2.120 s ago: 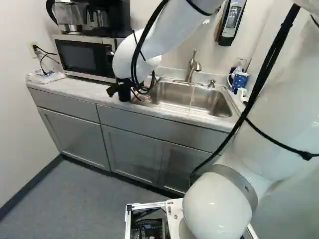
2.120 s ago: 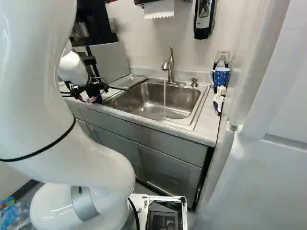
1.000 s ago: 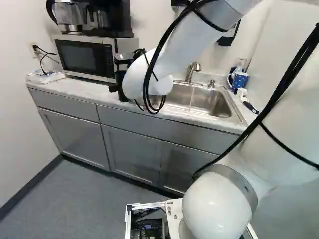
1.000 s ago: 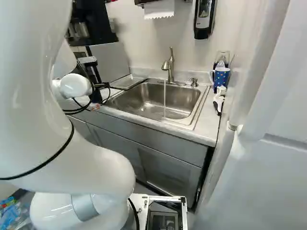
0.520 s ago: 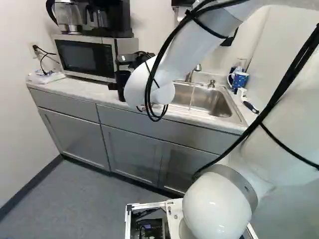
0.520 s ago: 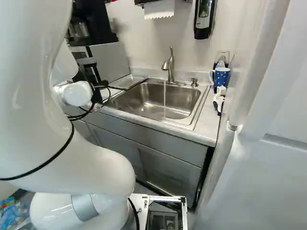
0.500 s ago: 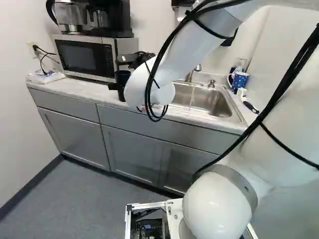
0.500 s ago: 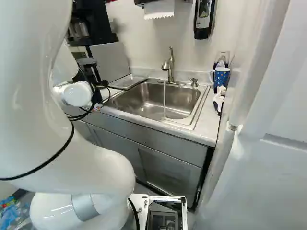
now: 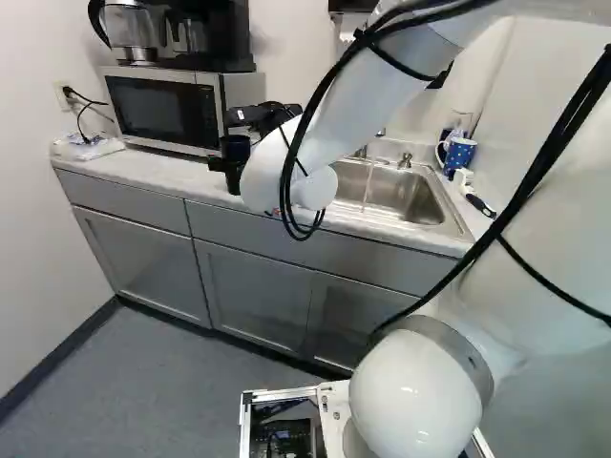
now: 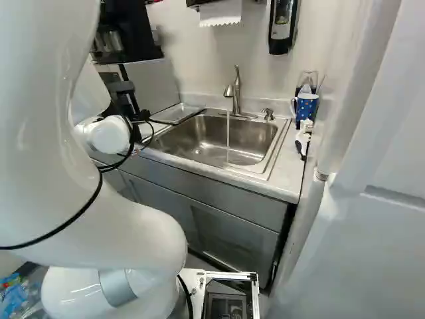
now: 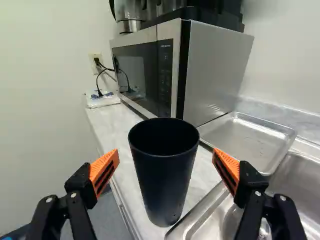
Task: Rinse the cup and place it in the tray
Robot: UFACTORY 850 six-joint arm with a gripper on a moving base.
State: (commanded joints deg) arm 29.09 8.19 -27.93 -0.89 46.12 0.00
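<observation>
My gripper (image 9: 231, 140) is at the counter beside the microwave in the left base view, with the dark cup (image 9: 236, 151) partly behind it. In the wrist view the gripper (image 11: 165, 157) is open, its orange pads (image 11: 105, 171) standing wide on either side of the cup (image 11: 166, 175). The cup is upright on the counter near its front edge, with a gap to each finger. A metal tray (image 11: 245, 137) lies between the microwave and the sink. Water (image 10: 228, 139) runs from the faucet (image 10: 236, 90) into the sink (image 10: 206, 139).
The microwave (image 11: 172, 70) stands beyond the cup and carries a coffee maker. A blue dotted mug (image 10: 305, 107) and a white-headed brush (image 10: 303, 139) are on the counter past the sink. A soap dispenser (image 10: 282, 25) hangs on the wall.
From its earlier place near the sink's corner, the arm has swung round and its wrist has turned, with only slight motion over the last half second. The base has stayed still.
</observation>
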